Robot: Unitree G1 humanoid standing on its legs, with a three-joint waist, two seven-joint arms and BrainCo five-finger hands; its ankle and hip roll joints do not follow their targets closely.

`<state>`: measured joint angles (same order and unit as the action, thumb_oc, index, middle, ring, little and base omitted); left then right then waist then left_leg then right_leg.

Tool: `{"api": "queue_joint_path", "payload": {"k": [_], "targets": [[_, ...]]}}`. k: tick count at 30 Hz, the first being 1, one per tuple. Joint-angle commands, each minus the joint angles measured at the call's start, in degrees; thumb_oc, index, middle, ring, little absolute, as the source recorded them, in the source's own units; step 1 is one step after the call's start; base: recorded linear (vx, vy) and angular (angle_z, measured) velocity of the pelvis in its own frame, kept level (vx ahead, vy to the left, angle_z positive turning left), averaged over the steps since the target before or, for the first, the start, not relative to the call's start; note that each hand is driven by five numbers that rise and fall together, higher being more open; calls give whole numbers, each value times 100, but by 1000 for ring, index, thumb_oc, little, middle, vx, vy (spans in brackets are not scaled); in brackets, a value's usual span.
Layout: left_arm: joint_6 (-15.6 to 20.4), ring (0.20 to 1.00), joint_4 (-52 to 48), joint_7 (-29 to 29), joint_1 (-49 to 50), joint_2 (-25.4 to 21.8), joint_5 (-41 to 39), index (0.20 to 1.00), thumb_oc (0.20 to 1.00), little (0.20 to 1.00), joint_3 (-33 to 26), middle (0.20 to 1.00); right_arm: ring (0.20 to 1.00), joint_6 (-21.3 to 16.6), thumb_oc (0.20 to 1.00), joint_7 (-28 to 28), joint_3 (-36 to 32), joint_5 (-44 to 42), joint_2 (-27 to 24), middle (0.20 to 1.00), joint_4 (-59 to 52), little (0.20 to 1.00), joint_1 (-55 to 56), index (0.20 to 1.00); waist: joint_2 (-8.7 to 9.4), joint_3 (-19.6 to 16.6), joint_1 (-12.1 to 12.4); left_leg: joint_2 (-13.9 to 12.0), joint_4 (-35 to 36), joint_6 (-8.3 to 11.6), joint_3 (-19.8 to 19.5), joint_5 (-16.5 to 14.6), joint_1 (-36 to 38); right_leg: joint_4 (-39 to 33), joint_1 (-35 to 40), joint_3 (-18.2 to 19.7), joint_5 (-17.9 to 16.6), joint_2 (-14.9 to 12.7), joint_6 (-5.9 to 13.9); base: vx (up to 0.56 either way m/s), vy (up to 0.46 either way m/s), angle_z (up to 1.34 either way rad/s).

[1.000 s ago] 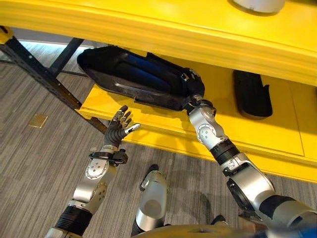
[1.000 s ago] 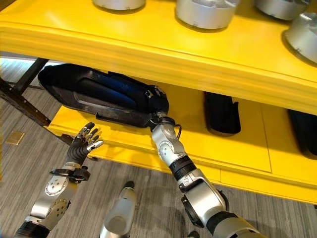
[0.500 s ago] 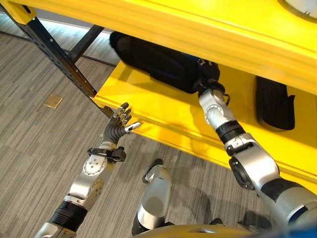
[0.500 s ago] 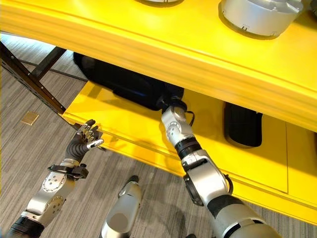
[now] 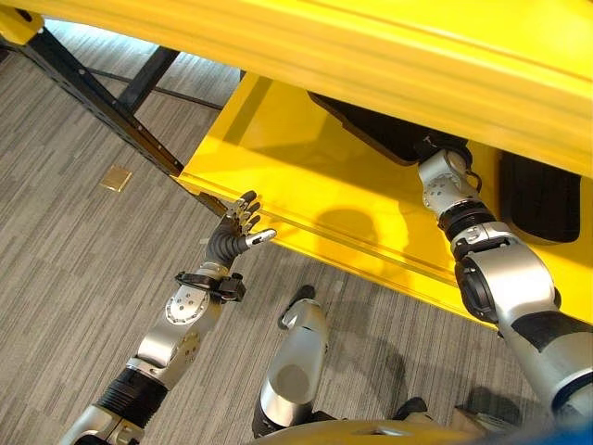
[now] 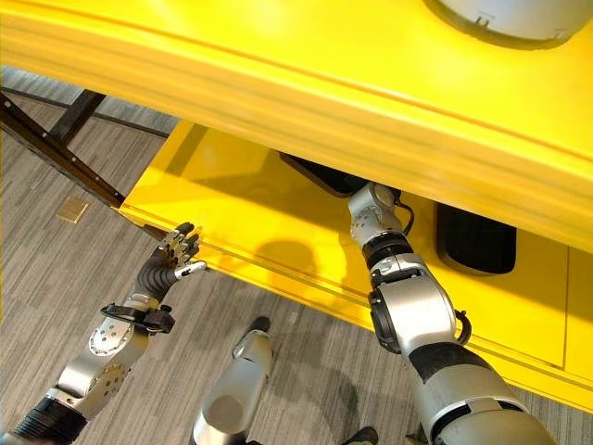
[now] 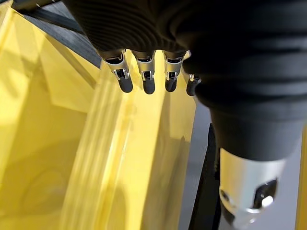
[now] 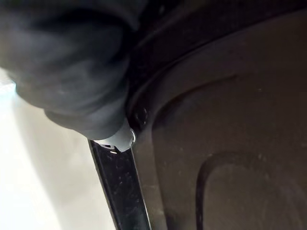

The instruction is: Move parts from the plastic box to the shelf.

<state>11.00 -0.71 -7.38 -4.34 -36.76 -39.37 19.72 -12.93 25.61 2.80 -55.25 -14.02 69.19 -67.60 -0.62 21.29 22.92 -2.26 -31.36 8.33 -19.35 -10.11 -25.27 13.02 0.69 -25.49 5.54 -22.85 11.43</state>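
- The black part (image 5: 389, 130) is seen lying on the lower yellow shelf (image 5: 306, 199), pushed well under the upper shelf board (image 6: 306, 83), at about 1 o'clock in the left eye view; most of it is hidden by that board.
- The right arm is reached in under the upper shelf board, and the right hand (image 8: 72, 62) is found against the near end of the black part. In the right wrist view a dark cover and the part's moulded surface are shown very close, but the fingers are hidden, so whether the hand is clamped on the part or resting against it cannot be told.
- The left hand (image 5: 243, 222) is held free at about 9 o'clock, just off the front edge of the lower yellow shelf, with fingers spread apart and nothing in them.
- A second black part (image 6: 475, 241) is seen on the same shelf, near the first at about 3 o'clock, with a gap between them.
- The step in hand is judged to be the placing of the part. It would be done well if the part were set flat and fully supported on the shelf before any release, kept apart from its neighbour.
- The wrist should then be drawn straight out low, so that the upper shelf board is not struck and the part is not dragged back.
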Motion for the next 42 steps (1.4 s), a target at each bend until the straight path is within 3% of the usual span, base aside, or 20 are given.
{"api": "queue_joint_path", "payload": {"k": [1,10,20,34,42], "targets": [[362,1000,-314,50,-98,-95,-19,1000,1000,1000,-12,1000,200,-377,200,-38,-197,-292,-248,200,-198,200,-415,200,-116,-127,53,47,348,-402,232,188,88,1556,-540,326,475,-115,-165,0,0,0],[378,1000,-298,-6,-222,-37,6,1000,1000,1000,88,1000,200,-558,200,66,-845,-1184,-109,200,202,200,-187,200,-271,-71,135,113,251,-439,183,151,-24,1585,-550,254,511,-167,-142,-2,0,1],[349,1000,-252,-128,-299,-38,-18,1000,1000,1000,184,1000,200,-802,200,207,-1248,-1832,447,200,316,200,-182,200,-319,-97,208,151,237,-453,143,131,-91,1578,-545,185,510,-183,-132,0,0,0],[348,1000,-211,-289,-426,84,-84,1000,1000,1000,299,1000,200,-997,200,548,-1506,-2038,1158,200,434,200,170,200,-393,-54,225,179,257,-459,120,120,-52,1568,-486,171,510,-198,-137,-2,4,1],[377,1000,-195,-442,-434,209,-112,1000,1000,1000,340,1000,200,-1373,200,839,-1769,-2199,1600,200,322,200,644,200,-447,-19,194,203,253,-450,98,133,-56,1589,-469,138,514,-206,-133,0,0,0]]}}
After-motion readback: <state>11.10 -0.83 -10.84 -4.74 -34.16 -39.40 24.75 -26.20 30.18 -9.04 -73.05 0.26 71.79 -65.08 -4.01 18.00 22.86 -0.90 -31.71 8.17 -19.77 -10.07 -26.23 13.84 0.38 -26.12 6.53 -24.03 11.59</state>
